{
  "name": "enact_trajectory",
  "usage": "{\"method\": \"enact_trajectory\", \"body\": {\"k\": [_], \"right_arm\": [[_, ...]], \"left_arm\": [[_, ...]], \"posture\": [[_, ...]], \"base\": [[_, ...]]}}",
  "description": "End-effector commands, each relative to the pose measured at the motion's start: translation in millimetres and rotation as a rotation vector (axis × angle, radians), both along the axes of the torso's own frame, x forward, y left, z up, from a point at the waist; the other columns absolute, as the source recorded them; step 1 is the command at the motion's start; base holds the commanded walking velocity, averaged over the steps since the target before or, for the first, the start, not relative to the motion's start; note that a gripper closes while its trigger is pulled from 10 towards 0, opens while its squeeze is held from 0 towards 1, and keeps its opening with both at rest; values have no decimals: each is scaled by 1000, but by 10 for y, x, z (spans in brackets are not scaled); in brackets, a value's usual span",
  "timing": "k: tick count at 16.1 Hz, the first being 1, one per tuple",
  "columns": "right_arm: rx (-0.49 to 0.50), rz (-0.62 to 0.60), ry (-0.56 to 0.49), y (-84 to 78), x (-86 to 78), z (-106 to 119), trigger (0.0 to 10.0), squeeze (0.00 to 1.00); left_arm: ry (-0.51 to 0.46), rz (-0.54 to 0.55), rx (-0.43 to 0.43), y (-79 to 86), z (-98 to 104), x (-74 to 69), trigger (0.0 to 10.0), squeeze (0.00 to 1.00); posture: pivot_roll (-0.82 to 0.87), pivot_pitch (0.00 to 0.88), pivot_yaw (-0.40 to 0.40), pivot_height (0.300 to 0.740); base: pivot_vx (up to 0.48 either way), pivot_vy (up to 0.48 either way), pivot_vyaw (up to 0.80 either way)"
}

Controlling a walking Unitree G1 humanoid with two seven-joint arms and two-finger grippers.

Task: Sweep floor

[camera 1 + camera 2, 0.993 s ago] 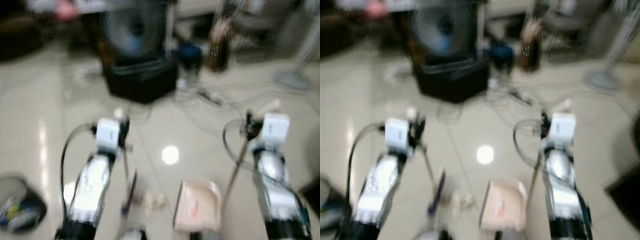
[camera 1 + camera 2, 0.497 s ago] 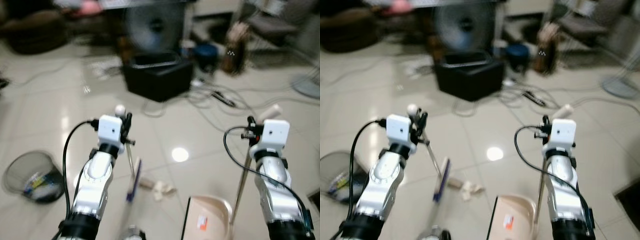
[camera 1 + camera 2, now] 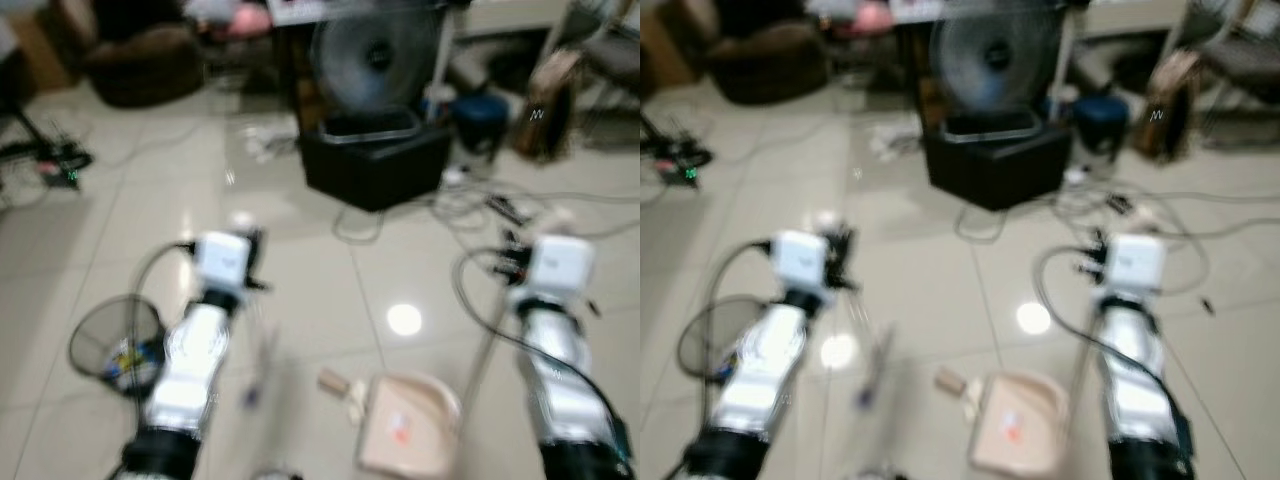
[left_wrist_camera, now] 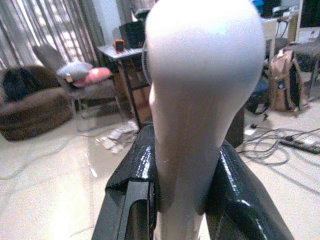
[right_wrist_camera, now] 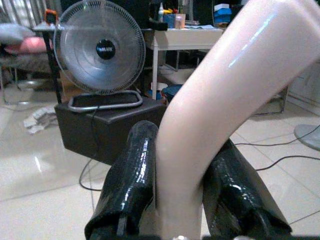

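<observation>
My head views are blurred, so small details are hard to read. Nearest me, my left gripper (image 4: 182, 200) is clamped on the pale broom handle (image 4: 200, 100), whose rounded top hides much of that wrist view. My right gripper (image 5: 175, 200) squeezes the curved dustpan handle (image 5: 210, 125) between both fingers. Below my arms, the broom (image 3: 262, 350) is a faint streak slanting down to the floor; its head is in view above the frame's lower edge. The beige dustpan (image 3: 405, 435) sits on the tiles between my arms, with a small scrap (image 3: 335, 382) just beside its left edge. A mesh bin (image 3: 118, 345) holding rubbish stands to my left. Glossy pale tiles (image 3: 300, 270) lie open ahead. Farther off are loose cables (image 3: 470, 205), a black box (image 3: 375, 160) with a fan (image 3: 375, 60) on it, a backpack (image 3: 545, 105) and a brown armchair (image 3: 140, 60).
</observation>
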State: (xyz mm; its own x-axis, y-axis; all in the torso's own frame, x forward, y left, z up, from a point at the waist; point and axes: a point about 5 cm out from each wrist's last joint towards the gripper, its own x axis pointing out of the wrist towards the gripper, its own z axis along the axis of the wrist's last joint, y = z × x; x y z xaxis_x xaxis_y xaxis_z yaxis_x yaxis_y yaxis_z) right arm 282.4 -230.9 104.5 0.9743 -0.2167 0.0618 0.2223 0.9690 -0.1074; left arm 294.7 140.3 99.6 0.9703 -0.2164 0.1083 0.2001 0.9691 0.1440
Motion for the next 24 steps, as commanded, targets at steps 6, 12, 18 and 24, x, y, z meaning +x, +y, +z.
{"method": "enact_trajectory", "body": {"k": [6,12,18,24], "right_arm": [[57,13,-26,85,22,38,10000,0],[40,14,-34,79,11,49,10000,0],[-26,-11,-75,-6,3,121,10000,0],[-107,-1,-97,-138,1,186,10000,0]], "left_arm": [[-52,11,16,65,126,44,10000,0],[-45,61,31,135,108,47,10000,0],[-41,122,9,215,62,54,10000,0],[-45,132,3,212,56,108,10000,0]], "posture": [[-31,64,57,740],[-26,68,55,740],[-31,67,48,740],[-45,79,57,740]], "base": [[347,0,-215],[165,0,0],[0,0,0],[0,0,0]]}}
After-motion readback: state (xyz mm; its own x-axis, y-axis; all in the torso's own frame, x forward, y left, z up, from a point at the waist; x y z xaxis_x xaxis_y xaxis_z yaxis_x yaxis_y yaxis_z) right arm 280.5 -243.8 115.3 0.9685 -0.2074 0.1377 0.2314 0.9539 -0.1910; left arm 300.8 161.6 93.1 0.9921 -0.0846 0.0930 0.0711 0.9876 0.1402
